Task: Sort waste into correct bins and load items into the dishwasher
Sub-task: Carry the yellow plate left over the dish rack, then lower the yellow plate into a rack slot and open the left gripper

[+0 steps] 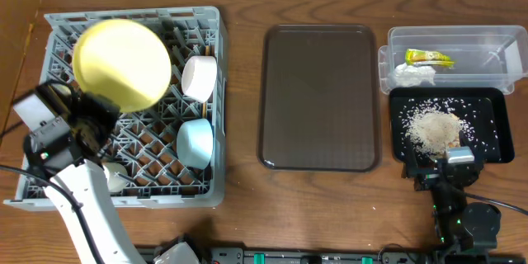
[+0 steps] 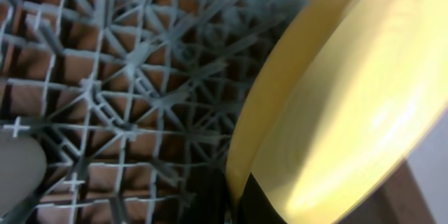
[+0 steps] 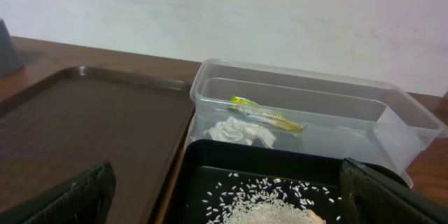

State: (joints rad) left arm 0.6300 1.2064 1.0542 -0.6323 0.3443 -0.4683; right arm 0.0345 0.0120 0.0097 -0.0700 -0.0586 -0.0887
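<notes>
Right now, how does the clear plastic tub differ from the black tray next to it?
The clear plastic tub is see-through and has tall walls; the black tray is opaque and shallow. The tub holds a yellow-green wrapper and a crumpled white tissue, while the tray holds rice-like food scraps. Both are rectangular, have a similar footprint, and sit side by side.
</notes>
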